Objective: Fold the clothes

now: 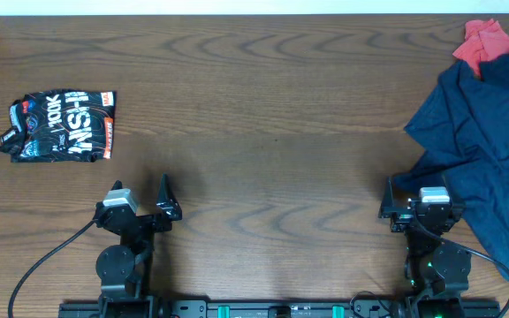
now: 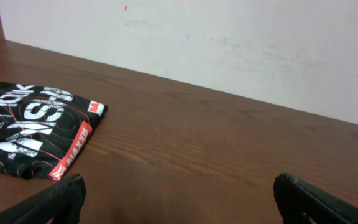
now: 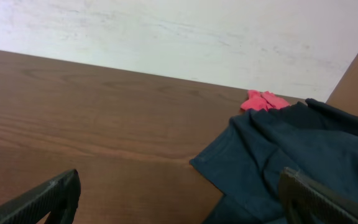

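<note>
A large wrinkled dark navy garment (image 1: 489, 141) lies heaped at the right side of the table; it also shows in the right wrist view (image 3: 291, 155). My right gripper (image 1: 414, 190) is open and empty at the garment's left edge, its right finger over the fabric (image 3: 179, 199). My left gripper (image 1: 140, 190) is open and empty over bare wood near the front left (image 2: 179, 199).
A folded black garment with white and red print (image 1: 60, 124) lies at the left, also in the left wrist view (image 2: 33, 127). A red cloth (image 1: 487, 40) lies at the back right, behind the navy heap (image 3: 263, 101). The wooden table (image 1: 272, 115) spans the view.
</note>
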